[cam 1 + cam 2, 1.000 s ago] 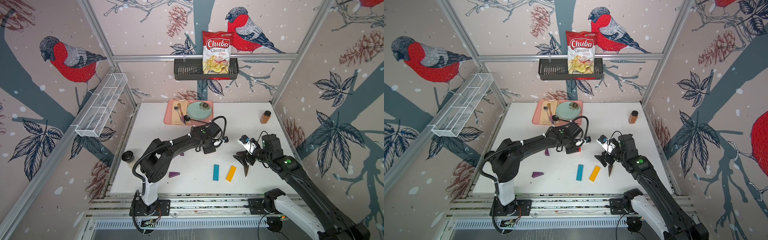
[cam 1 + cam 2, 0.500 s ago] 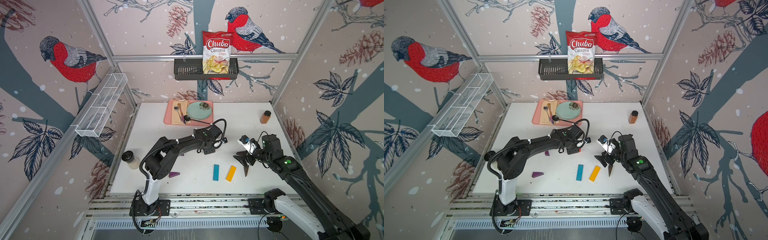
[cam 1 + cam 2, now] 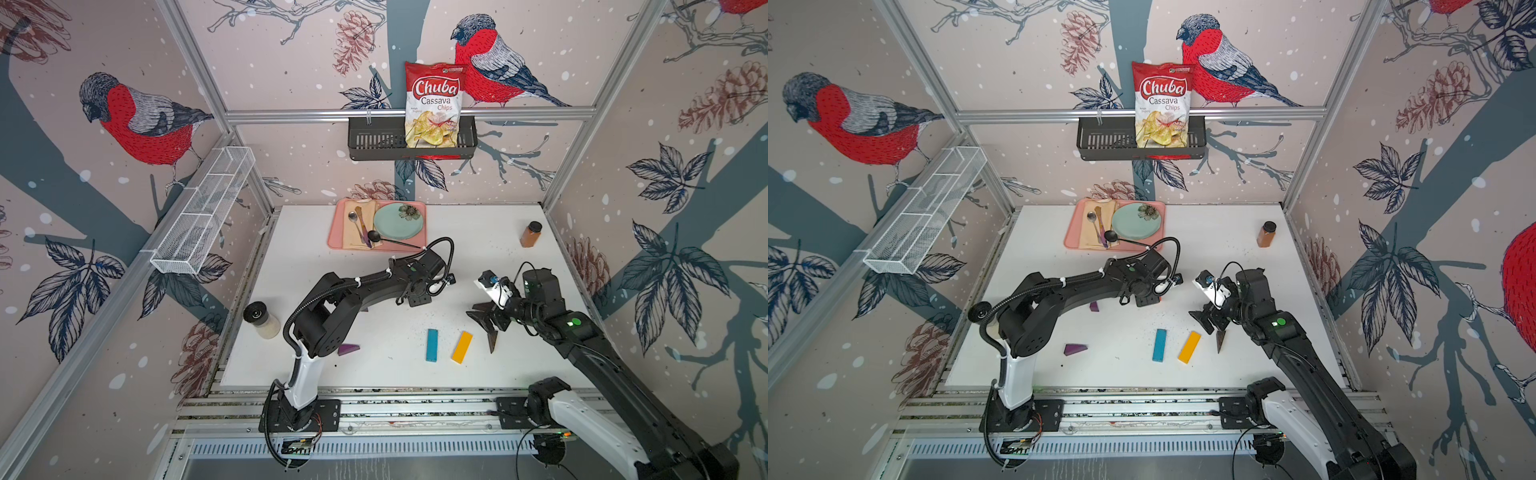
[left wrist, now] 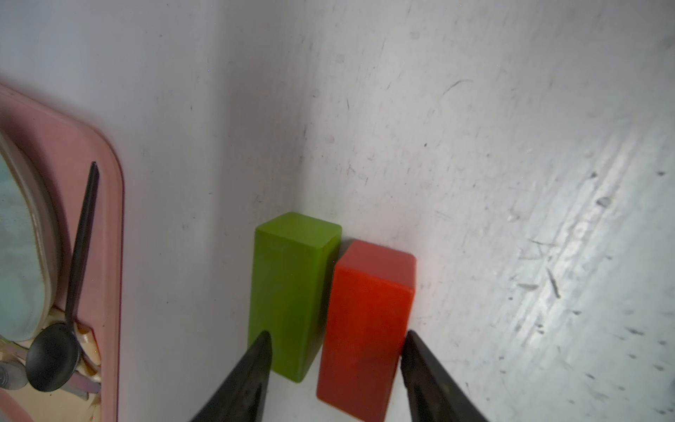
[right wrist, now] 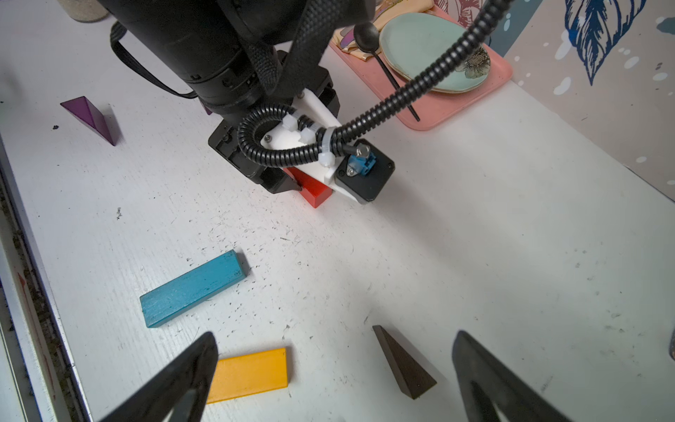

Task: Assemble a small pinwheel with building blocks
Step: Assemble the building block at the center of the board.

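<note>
While the left gripper (image 4: 336,334) sits low over the white table (image 4: 511,146), its jaws stand partly parted, astride two short bricks. Green brick (image 4: 288,292) and red brick (image 4: 365,321) lie side by side, long faces touching, ends slightly staggered. One fingertip (image 4: 259,358) overlaps the green brick's outer edge. The other sits right at the red brick's outer edge. Pressing or merely alongside: cannot tell.

Right gripper (image 5: 335,334) spread wide, holding nothing, above the table's front right. Dark brown wedge (image 5: 403,365) lies on the table between its fingers, touching neither. Yellow bar (image 5: 252,372) just beside one finger, one end hidden behind it. Blue bar (image 5: 191,288) near the yellow, apart from it, roughly parallel.

The brick pair sits mid-table, hidden under the left wrist in both top views. Blue and yellow bars lie front centre. One purple wedge (image 3: 348,349) lies front left by the left arm's base. Second purple wedge (image 3: 1094,306) half hidden under the left arm. All of these lie well apart from the brick pair.

Farther out, a pink tray (image 3: 336,237) at the far edge carries a teal plate (image 3: 399,222) and a black spoon (image 3: 374,236). Brown spice jar (image 3: 530,235) far right. Black-lidded shaker (image 3: 262,320) at the left edge. Chips bag (image 3: 434,106) stands in a black basket (image 3: 374,145) on the back wall.
</note>
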Controlling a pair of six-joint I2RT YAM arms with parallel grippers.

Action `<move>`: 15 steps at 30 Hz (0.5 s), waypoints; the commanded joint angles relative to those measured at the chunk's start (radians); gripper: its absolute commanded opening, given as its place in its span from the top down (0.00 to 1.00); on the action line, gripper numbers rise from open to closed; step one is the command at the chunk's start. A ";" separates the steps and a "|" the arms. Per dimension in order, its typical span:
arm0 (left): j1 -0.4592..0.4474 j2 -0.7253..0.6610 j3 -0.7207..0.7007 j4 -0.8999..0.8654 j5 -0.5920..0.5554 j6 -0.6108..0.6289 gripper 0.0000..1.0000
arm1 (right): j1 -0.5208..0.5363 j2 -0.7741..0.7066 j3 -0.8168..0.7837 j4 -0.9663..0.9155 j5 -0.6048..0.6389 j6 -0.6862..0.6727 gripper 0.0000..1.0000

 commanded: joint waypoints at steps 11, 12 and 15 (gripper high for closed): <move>0.020 0.013 0.025 0.021 -0.014 0.014 0.43 | -0.004 0.011 0.016 0.009 -0.019 -0.001 0.00; 0.020 0.014 0.028 0.022 -0.015 0.013 0.43 | -0.005 0.011 0.016 0.008 -0.019 0.001 0.00; 0.019 0.011 0.033 0.017 0.006 0.001 0.43 | -0.004 0.015 0.019 0.008 -0.019 -0.001 0.01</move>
